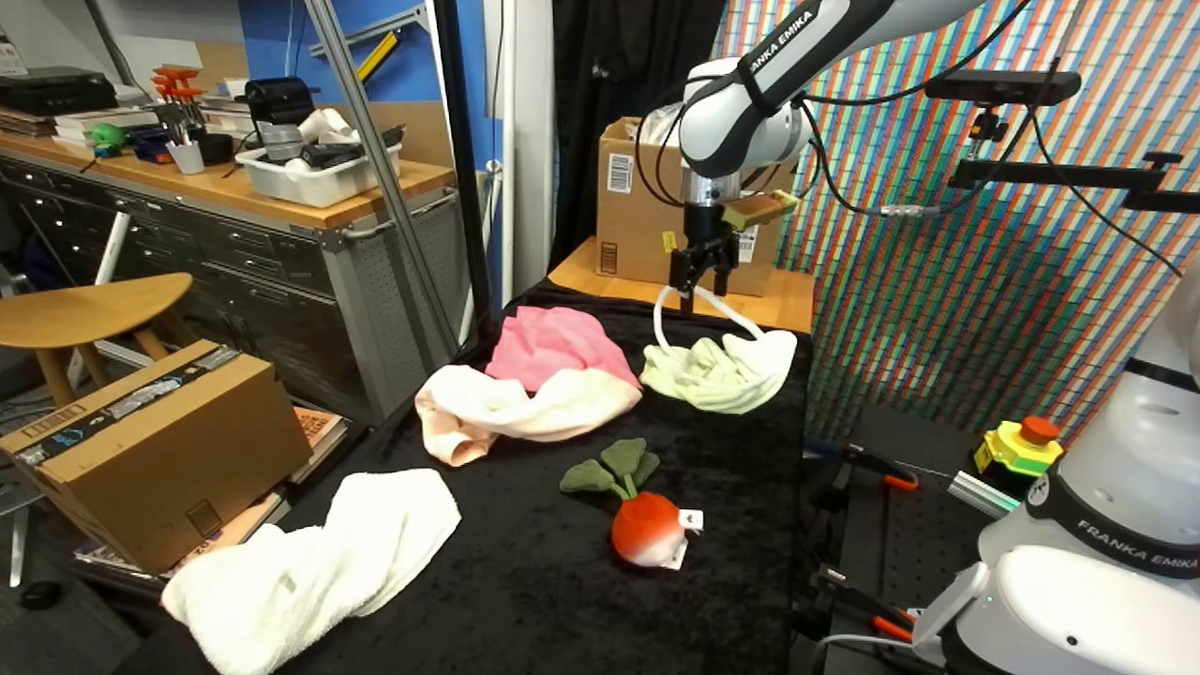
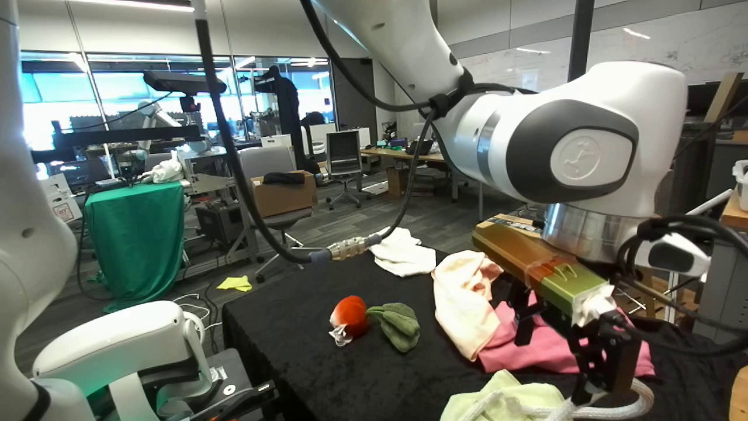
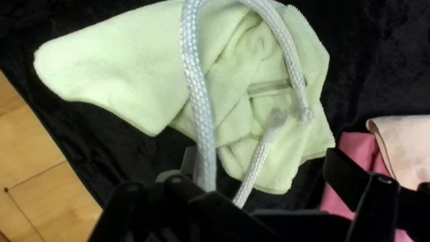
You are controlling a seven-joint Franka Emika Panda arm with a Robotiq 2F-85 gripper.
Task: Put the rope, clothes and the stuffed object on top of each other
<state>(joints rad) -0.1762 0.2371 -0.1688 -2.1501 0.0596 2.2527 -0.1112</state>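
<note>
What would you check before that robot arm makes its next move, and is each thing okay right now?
1. Gripper open: ok; its jaws stand apart.
2. White rope on the pale green cloth: ok; part lies across it.
3. Rope free of the gripper: cannot tell; a loop runs right up to it.
4. Pink cloth and peach cloth on that pile: not ok; they lie beside it, overlapping each other.
5. White cloth on the pile: not ok; it lies alone.
6. Stuffed toy on the pile: not ok; it lies alone on the black cover.
</note>
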